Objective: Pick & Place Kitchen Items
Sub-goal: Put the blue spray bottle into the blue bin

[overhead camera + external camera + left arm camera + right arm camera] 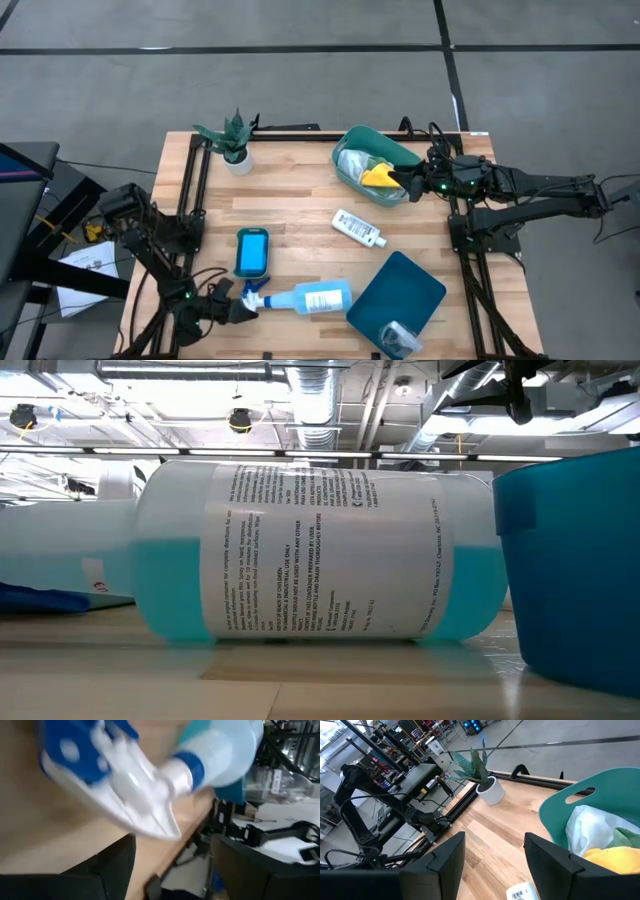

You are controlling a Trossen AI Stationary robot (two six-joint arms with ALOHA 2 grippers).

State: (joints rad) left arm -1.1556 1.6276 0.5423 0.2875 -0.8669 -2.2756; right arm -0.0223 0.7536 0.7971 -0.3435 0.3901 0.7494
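A pale-blue spray bottle (315, 298) lies on its side at the table's near edge, and it fills the low view (320, 550). Its blue-and-white trigger head (130, 780) points at my left gripper (238, 309). That gripper is open just left of the head, its fingers (112, 870) short of it. My right gripper (410, 183) is open and empty at the right rim of a teal tub (350, 140). The tub holds white (592, 827), yellow (615, 860) and green cloths. A blue sponge (252, 252) and a small white bottle (358, 228) lie mid-table.
A potted green plant (232, 140) stands at the far left. A dark teal container (397, 295) sits at the near right with a crinkled silver cup (400, 338) in it; its wall shows in the low view (570, 580). Bare wood lies between the sponge and the tub.
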